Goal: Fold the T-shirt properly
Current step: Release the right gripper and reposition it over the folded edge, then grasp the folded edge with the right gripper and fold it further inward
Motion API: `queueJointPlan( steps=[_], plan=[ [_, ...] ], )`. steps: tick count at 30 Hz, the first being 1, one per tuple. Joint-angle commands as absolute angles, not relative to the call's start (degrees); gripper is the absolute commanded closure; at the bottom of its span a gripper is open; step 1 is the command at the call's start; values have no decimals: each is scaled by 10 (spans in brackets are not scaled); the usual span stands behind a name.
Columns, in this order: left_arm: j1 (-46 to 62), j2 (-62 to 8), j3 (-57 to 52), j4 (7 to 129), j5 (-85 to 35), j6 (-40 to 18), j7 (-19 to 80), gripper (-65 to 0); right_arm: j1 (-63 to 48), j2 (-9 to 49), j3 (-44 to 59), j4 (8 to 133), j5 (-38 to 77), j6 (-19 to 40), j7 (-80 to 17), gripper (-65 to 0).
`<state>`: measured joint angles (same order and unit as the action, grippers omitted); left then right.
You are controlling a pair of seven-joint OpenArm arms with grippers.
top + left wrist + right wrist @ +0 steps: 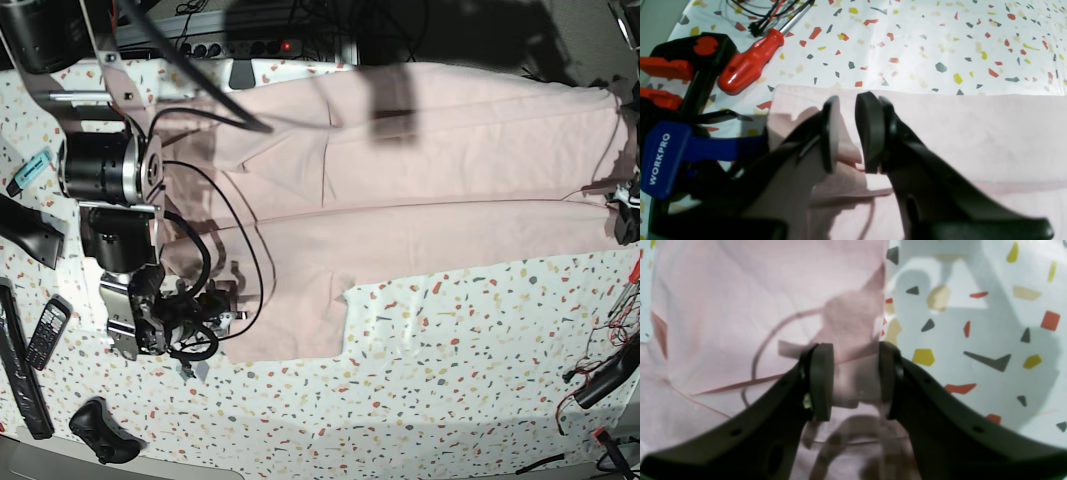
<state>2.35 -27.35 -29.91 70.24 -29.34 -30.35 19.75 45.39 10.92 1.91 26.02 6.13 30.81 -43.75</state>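
Early going here, I'd say: the T-shirt lies spread plain side up across the far half of the table, running nearly from the left edge to the right edge, with one long crease along its length and a flap hanging toward the near-left corner. No tidy stack yet, so most of the folding is left to do.

Over by the left edge, the right gripper has its jaws parted above the pink cloth; they aren't biting it. At the right edge, the left gripper stands slightly spread over the hem, a wrinkle of fabric in the gap, not visibly pinched. A red screwdriver and a blue clamp sit just beside that end.
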Motion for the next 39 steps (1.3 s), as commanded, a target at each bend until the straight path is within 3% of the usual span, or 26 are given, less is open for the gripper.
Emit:
queueJointPlan(
  steps=[1,5,11,20,25,30,32,36,39],
  plan=[
    [16,-288,-303,712,-300,-304,184,-126,472,111,15,267,66,300,-433,-223],
    [16,-288,-303,712,-300,-304,184,-126,471,111,14,267,66,291,-429,-220],
    [16,-288,-303,712,-300,-304,184,-126,472,111,14,268,64,291,-406,0],
    [16,-291,-303,712,-247,-282,179,-129,471,111,14,270,66,291,-388,0],
    [15,-318,-303,705,-239,-246,161,-196,471,111,14,270,66,291,-387,0],
    [-16,-338,-303,619,-243,-246,157,-196,471,111,14,270,66,291,-388,0],
    [-39,-345,-303,556,-256,-262,155,-196,471,111,14,270,66,291,-388,0],
    [-70,-361,-303,466,-340,-353,157,-196,471,111,14,270,66,291,-381,0],
    [-91,-362,-303,456,-356,-363,176,-196,471,111,14,270,66,291,-379,0]
  ],
)
